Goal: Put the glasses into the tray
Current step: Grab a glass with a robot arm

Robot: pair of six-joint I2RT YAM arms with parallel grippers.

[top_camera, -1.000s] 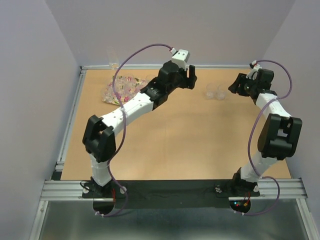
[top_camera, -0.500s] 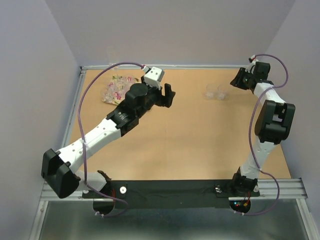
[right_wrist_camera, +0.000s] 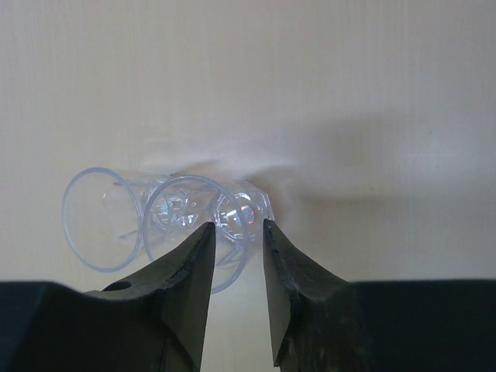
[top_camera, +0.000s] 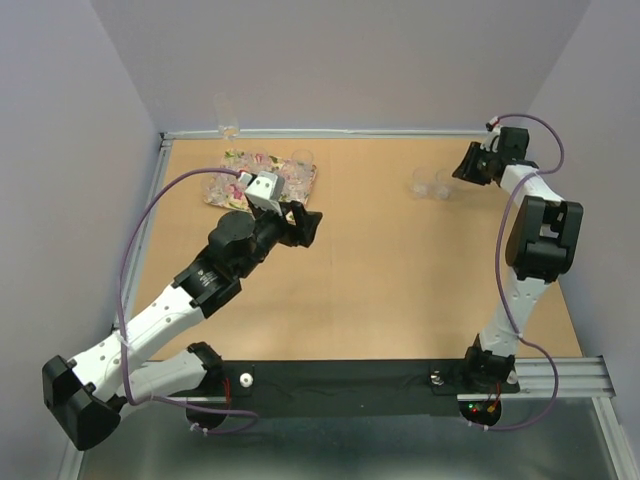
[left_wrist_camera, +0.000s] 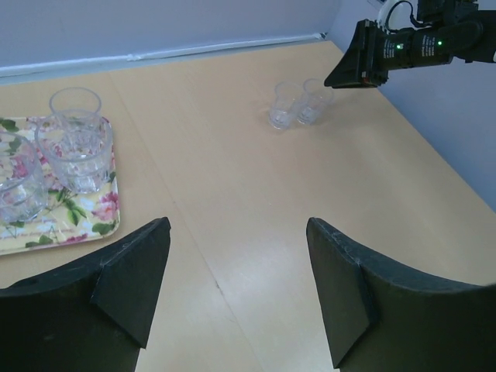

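Observation:
The flowered tray [top_camera: 265, 162] lies at the far left of the table and holds several clear glasses [top_camera: 221, 186]. In the left wrist view the tray [left_wrist_camera: 77, 221] carries three glasses [left_wrist_camera: 80, 157]. Two more glasses [top_camera: 434, 183] stand side by side on the table at the far right; they also show in the left wrist view [left_wrist_camera: 297, 104]. My left gripper [top_camera: 306, 226] is open and empty, near and right of the tray [left_wrist_camera: 239, 263]. My right gripper [top_camera: 470, 168] hovers just above and right of the two glasses [right_wrist_camera: 186, 213]; its jaws stand narrowly apart around nothing [right_wrist_camera: 238, 225].
A taller clear glass [top_camera: 228, 114] stands at the far left corner by the back wall. A metal rail [top_camera: 150, 215] edges the table's left side. Purple walls close in on the left, back and right.
My left arm has drawn back from the table's far side toward the near left, uncovering the tray. My right gripper has moved lower.

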